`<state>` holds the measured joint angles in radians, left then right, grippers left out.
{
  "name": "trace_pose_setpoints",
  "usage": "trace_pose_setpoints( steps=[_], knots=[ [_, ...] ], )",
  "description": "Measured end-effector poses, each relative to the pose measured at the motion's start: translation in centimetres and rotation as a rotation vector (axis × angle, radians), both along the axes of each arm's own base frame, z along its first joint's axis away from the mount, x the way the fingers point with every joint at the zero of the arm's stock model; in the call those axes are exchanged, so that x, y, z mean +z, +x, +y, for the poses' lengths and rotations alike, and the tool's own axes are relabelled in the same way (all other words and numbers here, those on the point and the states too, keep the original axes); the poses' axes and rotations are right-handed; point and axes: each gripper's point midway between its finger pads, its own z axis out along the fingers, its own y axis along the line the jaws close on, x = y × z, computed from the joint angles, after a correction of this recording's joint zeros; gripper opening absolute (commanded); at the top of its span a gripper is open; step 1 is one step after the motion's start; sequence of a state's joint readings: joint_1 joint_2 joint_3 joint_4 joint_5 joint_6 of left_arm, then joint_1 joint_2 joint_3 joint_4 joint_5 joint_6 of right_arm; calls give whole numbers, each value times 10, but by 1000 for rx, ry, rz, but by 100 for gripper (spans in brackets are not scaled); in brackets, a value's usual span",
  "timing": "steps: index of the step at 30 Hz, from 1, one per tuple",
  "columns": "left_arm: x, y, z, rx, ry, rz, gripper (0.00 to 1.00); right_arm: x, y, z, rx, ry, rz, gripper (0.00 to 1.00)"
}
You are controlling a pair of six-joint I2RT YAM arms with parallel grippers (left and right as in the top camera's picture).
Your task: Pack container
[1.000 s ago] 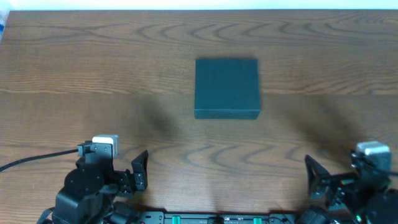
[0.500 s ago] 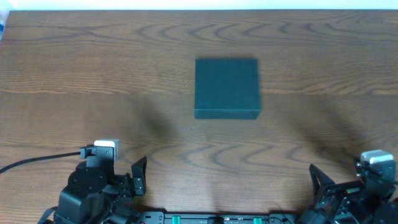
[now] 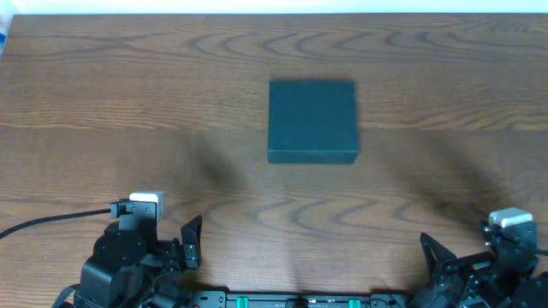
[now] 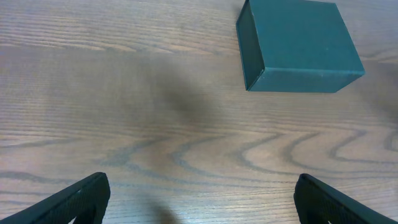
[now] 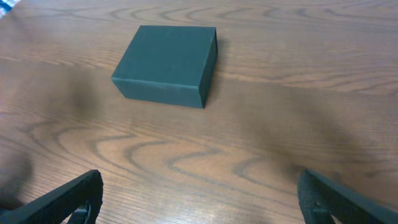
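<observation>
The dark teal-green container (image 3: 312,120) sits with its lid shut flat in the middle of the wooden table. It also shows in the left wrist view (image 4: 298,43) and in the right wrist view (image 5: 168,62). No snack packets are in view. My left gripper (image 3: 187,246) is at the near left edge, open and empty, its fingers wide apart over bare wood (image 4: 202,190). My right gripper (image 3: 431,257) is at the near right edge, open and empty too (image 5: 202,190). Both are well short of the container.
A black cable (image 3: 43,224) runs from the left arm off the table's left side. A small blue object (image 3: 2,36) peeks in at the far left corner. The table's far edge meets a white strip (image 3: 274,7).
The right arm has drawn back toward the near edge. The right arm then shifted slightly left. The container has not moved.
</observation>
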<state>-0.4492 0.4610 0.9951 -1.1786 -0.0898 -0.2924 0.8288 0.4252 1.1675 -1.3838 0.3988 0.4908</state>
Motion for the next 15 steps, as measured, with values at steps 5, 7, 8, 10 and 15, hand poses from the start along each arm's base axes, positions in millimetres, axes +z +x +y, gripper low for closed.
trace_pose_setpoints(
  steps=[5, 7, 8, 10, 15],
  knots=[
    [0, 0, 0, 0, 0, 0, 95, 3, 1, 1, -4, 12, -10, 99],
    [0, 0, 0, 0, 0, 0, 95, 6, 4, 0, -31, 25, -23, 99],
    [0, 0, 0, 0, 0, 0, 95, 9, 6, -3, -63, 35, -34, 99],
    [0, 0, 0, 0, 0, 0, 96, 13, 10, -8, -116, 37, -55, 99],
    [0, 0, 0, 0, 0, 0, 96, 7, 21, -11, -155, -23, -73, 99]
  ],
)
